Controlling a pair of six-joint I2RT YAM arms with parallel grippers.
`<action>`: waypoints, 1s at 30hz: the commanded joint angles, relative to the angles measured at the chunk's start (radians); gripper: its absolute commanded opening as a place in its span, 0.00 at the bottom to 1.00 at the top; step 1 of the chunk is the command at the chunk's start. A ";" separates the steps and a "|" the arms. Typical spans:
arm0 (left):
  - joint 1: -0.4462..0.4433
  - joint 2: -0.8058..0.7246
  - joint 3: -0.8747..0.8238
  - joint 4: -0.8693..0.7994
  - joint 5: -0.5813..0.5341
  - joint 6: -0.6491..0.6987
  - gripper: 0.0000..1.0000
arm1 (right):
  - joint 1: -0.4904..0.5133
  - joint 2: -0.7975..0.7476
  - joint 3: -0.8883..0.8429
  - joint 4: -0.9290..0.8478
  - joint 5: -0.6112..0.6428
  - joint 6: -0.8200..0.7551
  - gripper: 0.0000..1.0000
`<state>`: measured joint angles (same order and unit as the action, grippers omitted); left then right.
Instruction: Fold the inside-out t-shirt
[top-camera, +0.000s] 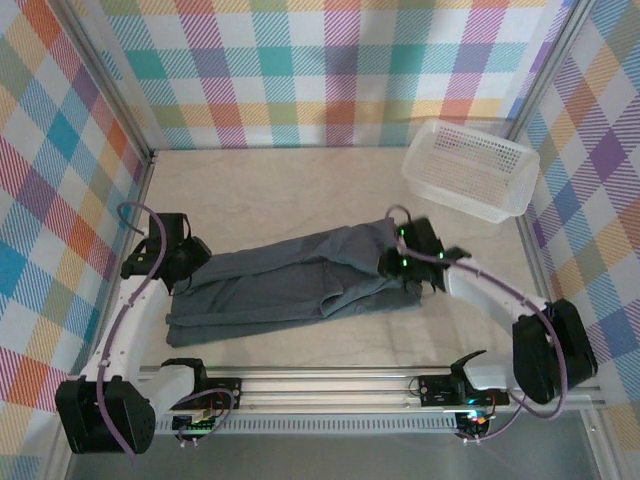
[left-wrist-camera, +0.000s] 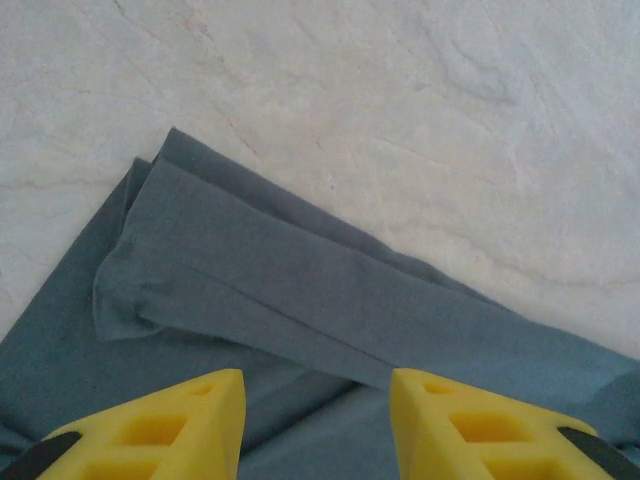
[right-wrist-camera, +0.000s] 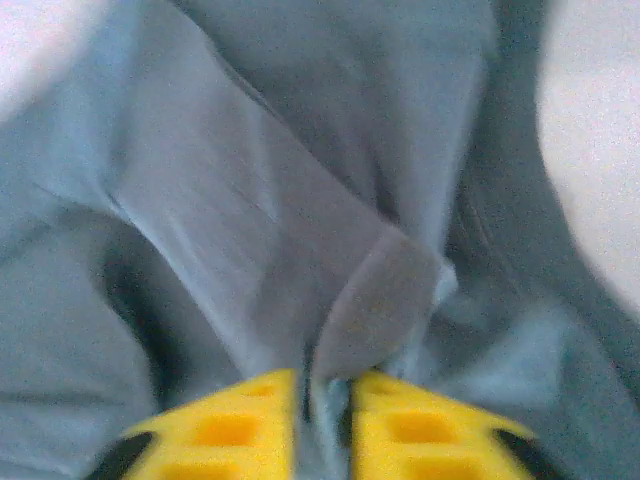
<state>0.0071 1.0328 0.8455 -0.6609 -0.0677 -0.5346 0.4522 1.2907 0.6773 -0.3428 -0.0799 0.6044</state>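
Note:
The inside-out t-shirt lies as a long, folded dark slate-grey strip across the middle of the table. My left gripper hovers over its left end. In the left wrist view it is open, with layered folds of the t-shirt lying flat under and ahead of its yellow fingers. My right gripper sits at the shirt's right end. In the right wrist view its yellow fingers are nearly together, opening and holding nothing, just above the folds of the t-shirt.
A white mesh basket stands at the back right corner. Checked walls enclose the pale table on three sides. The arms' rail runs along the near edge.

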 joint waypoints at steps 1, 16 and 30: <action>-0.010 -0.025 -0.020 -0.013 0.039 0.024 0.43 | -0.007 -0.034 0.000 -0.006 0.002 0.032 0.44; -0.167 -0.040 -0.051 -0.009 0.123 0.013 0.43 | 0.017 0.547 0.580 0.047 -0.143 -0.188 0.69; -0.170 -0.009 -0.063 0.003 0.102 0.015 0.44 | 0.105 0.432 0.451 0.043 -0.272 -0.098 0.00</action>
<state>-0.1547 1.0130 0.8005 -0.6533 0.0410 -0.5274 0.5114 1.7908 1.1992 -0.3042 -0.2783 0.4683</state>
